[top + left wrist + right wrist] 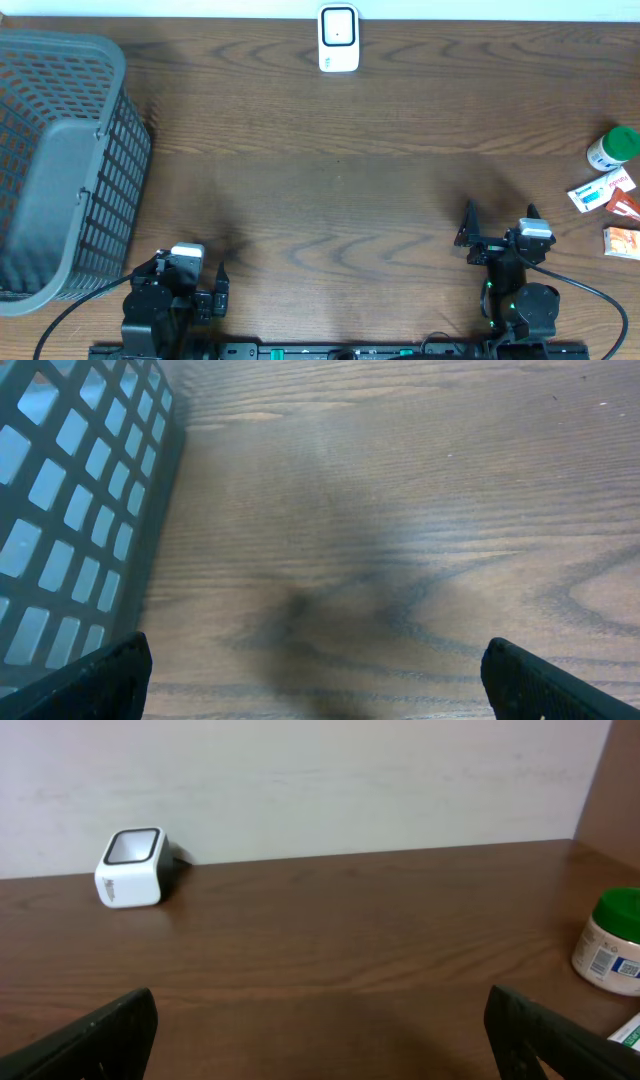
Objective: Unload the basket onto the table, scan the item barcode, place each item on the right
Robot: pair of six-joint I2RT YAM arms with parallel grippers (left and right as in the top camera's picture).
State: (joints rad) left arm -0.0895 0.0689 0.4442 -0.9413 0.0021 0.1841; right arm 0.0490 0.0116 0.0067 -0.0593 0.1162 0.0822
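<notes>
White scanner [338, 38] far centre, left jaws apart, right jaws apart, both empty

Overhead view looks straight down on my whole surface [340, 180]. Left wrist view sits low and close, angled down at wood beside the left basket [70, 490]. Right wrist view faces level toward the far wall [320, 780], sharing the scanner [130, 868] with overhead.
</notes>
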